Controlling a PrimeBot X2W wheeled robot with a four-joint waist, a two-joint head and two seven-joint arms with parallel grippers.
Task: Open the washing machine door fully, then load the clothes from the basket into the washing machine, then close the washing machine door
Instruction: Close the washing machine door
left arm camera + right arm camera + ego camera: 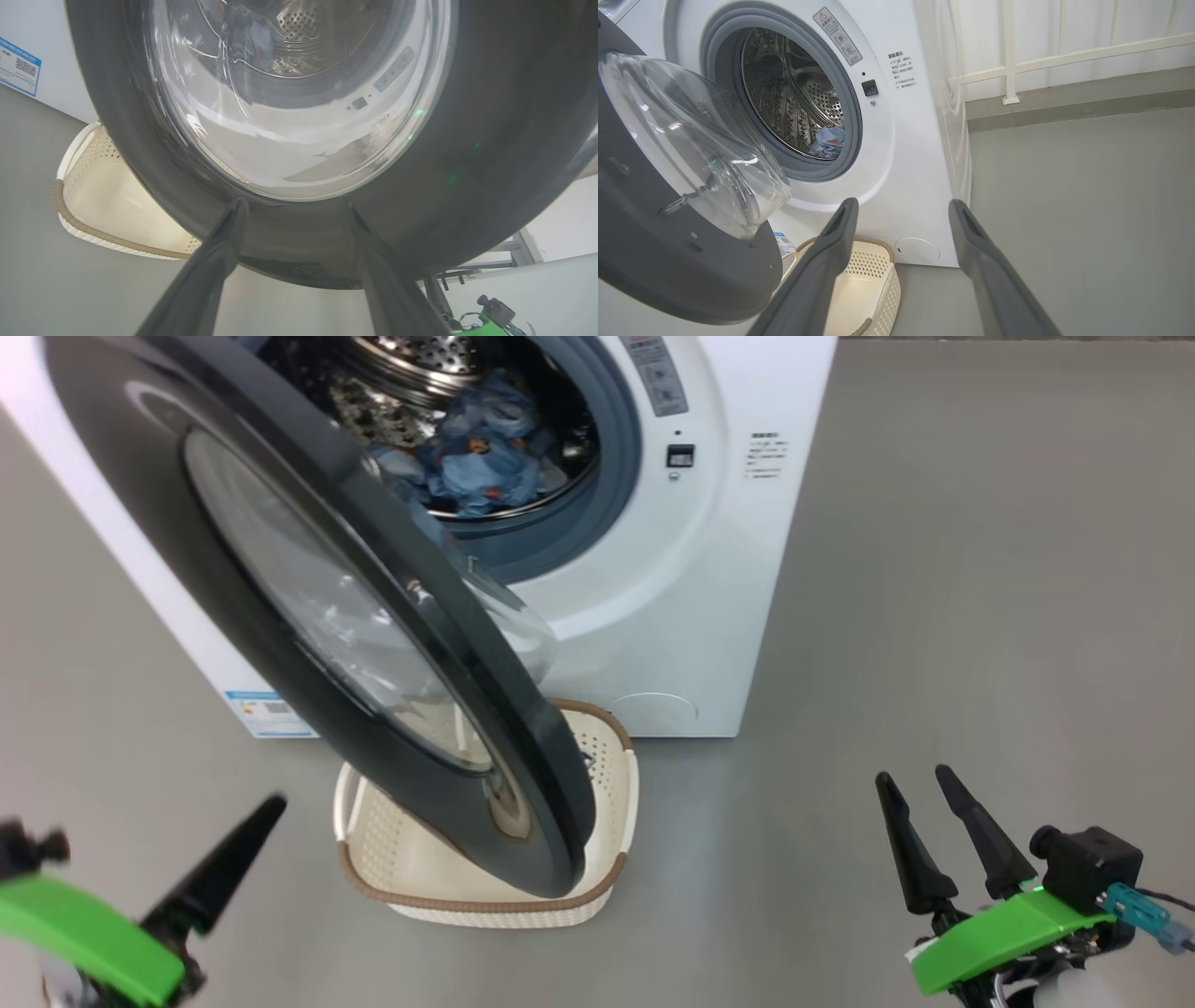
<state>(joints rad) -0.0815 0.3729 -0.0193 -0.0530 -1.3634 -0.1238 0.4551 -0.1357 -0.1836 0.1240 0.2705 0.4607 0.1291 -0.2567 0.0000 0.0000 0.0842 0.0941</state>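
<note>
The left pincer stands with its two long dark fingers spread apart and nothing between them. In the left wrist view both tips rise against the lower band of the large round washing machine door with its glossy black rim and bulging clear glass window. The head view gives one of those fingers, blurred, at the lower left, with a strip of grey floor between its tip and the rim.

The right pincer is parted too and holds nothing. It sits at the lower right of the head view, well apart from the door.

The door hangs partly swung out from the big white boxy washing machine. The right wrist view shows its inner side, with the glass bowl bulging toward the opening.

Through the opening, ringed by a grey-blue gasket, the head view shows the soft light-blue clothes with orange prints heaped in the perforated steel drum. The right wrist view catches a small corner of them.

The small cream-white perforated plastic basket with a brown woven-look rim stands on the floor at the foot of the machine's front. The door's lower edge overlaps it in the head view, and its cream inside shows.

A blue label sticker sits at the machine's lower left corner. A white railing shows beyond the machine in the right wrist view.
</note>
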